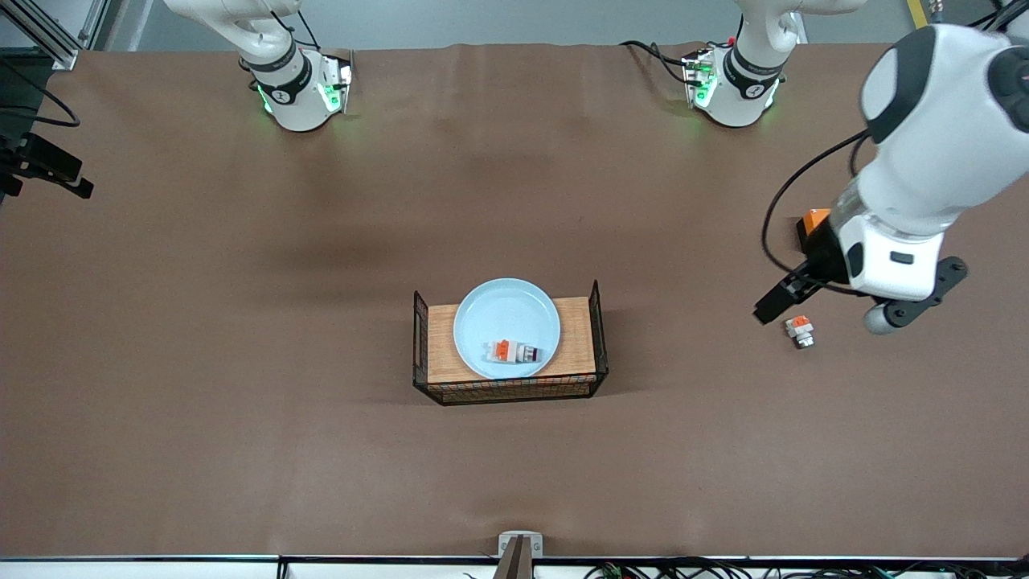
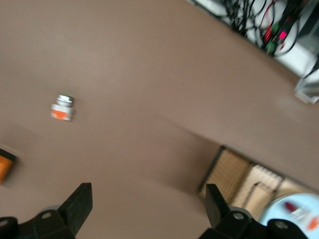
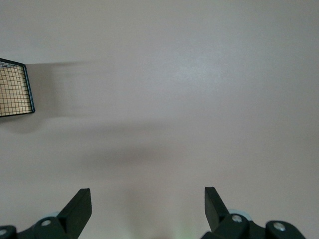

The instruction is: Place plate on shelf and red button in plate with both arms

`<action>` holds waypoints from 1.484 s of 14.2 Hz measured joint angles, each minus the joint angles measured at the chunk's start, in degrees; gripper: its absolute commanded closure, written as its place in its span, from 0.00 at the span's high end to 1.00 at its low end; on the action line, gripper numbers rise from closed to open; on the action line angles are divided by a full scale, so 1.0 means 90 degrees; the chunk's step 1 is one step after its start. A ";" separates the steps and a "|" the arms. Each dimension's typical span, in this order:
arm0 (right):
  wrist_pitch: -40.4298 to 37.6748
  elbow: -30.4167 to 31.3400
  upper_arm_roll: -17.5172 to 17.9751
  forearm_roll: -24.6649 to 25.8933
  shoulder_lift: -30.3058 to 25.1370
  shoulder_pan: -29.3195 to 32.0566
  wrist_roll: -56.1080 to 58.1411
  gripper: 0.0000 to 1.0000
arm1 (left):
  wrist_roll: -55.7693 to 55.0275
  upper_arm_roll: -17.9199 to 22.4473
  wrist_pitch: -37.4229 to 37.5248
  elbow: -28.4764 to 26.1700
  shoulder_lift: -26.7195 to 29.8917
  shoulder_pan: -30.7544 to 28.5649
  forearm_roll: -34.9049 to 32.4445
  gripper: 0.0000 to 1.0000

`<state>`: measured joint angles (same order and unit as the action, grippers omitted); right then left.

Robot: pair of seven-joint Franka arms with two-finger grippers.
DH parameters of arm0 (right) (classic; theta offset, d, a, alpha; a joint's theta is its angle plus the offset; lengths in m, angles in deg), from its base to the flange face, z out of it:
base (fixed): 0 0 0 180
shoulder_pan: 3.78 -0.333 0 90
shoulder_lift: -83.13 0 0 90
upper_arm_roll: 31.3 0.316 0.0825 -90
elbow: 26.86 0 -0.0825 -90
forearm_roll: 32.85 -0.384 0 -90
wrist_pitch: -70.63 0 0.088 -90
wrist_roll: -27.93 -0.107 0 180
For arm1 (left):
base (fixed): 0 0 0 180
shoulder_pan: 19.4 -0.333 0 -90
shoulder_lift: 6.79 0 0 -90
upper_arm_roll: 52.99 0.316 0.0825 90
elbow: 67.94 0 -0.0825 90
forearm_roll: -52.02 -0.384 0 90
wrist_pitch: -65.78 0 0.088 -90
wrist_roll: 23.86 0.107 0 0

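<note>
Resting in the wire-sided basket at mid-table, the pale blue plate covered most of the basket's wooden floor, and the red button lay on its side on the part of the plate nearest the front camera, its dark tip pointing toward the left arm's end of the table. The left gripper hung in the air over bare brown table well apart from the basket toward the left arm's end, its fingers spread wide with nothing between them. A second white-and-orange part with a pale tip stood on the table just beside that gripper, well apart from the basket, and an orange box showed partly hidden by the arm, farther from the front camera than that part. The left wrist view caught the basket's corner, the plate's edge and the button at its margin. The right gripper, at the left edge of the front view, was likewise held wide open and empty over bare table, with one corner of the basket showing in the right wrist view.
</note>
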<state>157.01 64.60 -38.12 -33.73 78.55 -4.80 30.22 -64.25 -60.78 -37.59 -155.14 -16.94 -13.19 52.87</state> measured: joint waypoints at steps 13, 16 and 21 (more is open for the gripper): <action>-0.0032 0.0066 0.0006 0.0000 -0.0078 -0.0011 0.0011 1.00 | 0.3910 0.0011 0.0731 -0.0900 0.1247 -0.1695 0.0444 1.00; -0.0032 0.0082 0.0006 -0.0003 -0.0111 -0.0011 0.0011 1.00 | 0.3922 -0.0029 0.0503 -0.0882 0.1234 -0.1651 0.0445 1.00; -0.0012 0.0087 0.0012 -0.0012 -0.0113 -0.0016 0.0018 1.00 | 0.3973 0.0497 0.0407 -0.0695 0.1055 -0.0908 0.0445 1.00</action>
<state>156.90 65.38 -38.02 -33.84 77.53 -4.94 30.38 -28.49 -56.31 -33.93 -161.39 -7.45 -21.37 56.87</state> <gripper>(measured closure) 0.000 0.000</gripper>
